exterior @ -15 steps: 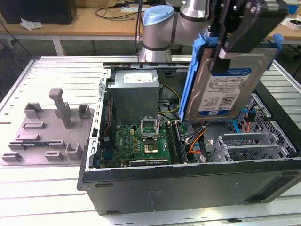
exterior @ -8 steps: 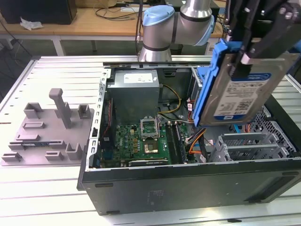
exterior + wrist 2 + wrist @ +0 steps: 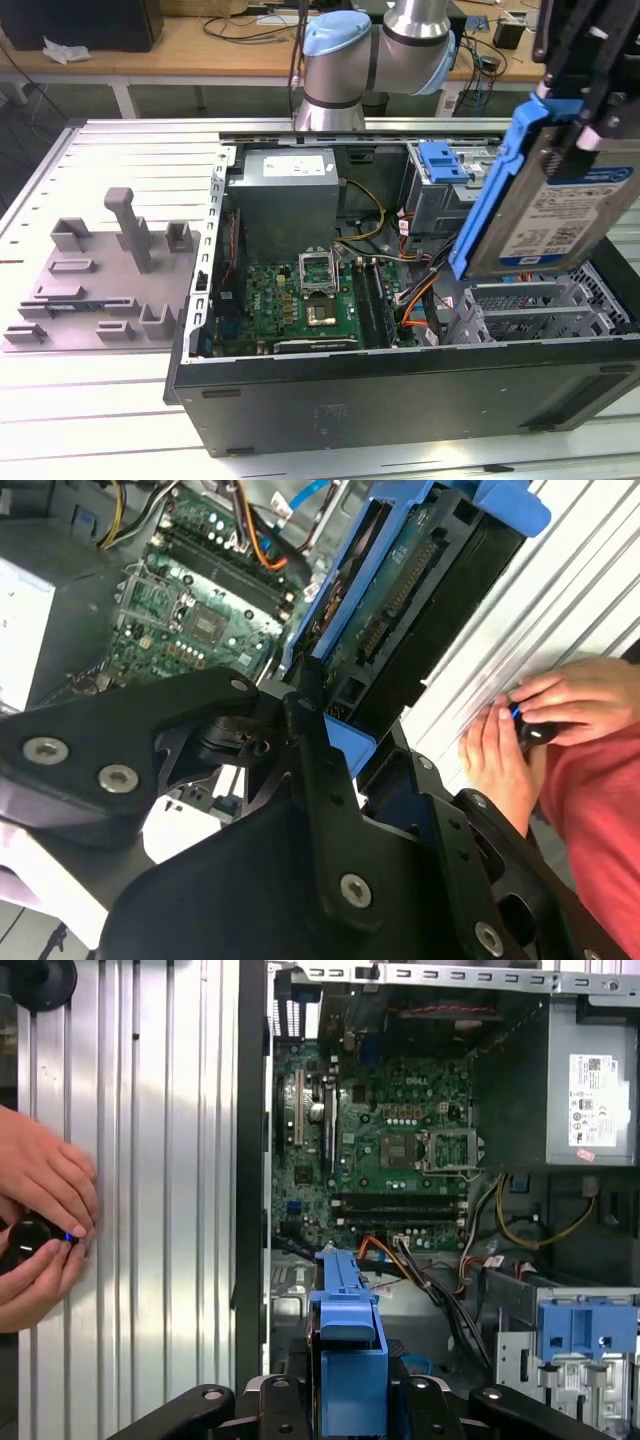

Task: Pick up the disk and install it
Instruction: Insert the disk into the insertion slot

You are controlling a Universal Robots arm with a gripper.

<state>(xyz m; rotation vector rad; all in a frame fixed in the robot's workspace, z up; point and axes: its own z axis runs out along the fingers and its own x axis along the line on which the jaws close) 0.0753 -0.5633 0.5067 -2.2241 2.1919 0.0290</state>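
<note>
Above the right end, in the exterior view, of an open black metal computer case (image 3: 400, 400) hangs the rectangular silver-grey disk (image 3: 565, 215) with a white-and-blue printed label. It is framed by a blue plastic carrier (image 3: 492, 185) and tilted, its labelled face turned toward the near side. The black metal gripper (image 3: 585, 105) is clamped on the disk's upper end. In the second wrist view its black fingers (image 3: 305, 728) press on either side of the carrier's end, and the green circuit board (image 3: 400, 600) on the disk's underside shows beyond them. The disk's lower edge is over the grey metal drive cage (image 3: 540, 310) at that end of the case; whether the two touch cannot be told. Inside the case lie a green motherboard (image 3: 300, 300), a grey metal power supply box (image 3: 285, 190) on the far side, orange and black cables (image 3: 420, 295), and a smaller blue plastic bracket (image 3: 443, 160) at the far right. Well apart, at the exterior view's left, a grey plastic fixture tray with upright posts (image 3: 100, 290) sits on the slatted silver metal table (image 3: 130, 150). The silver-and-blue robot arm (image 3: 360, 55) rises beyond the case. In the first wrist view a person's two hands are at the table's edge beside the case, their fingers around a small black rounded object (image 3: 28, 1238). A red sleeve (image 3: 600, 840) shows in the second wrist view.
</note>
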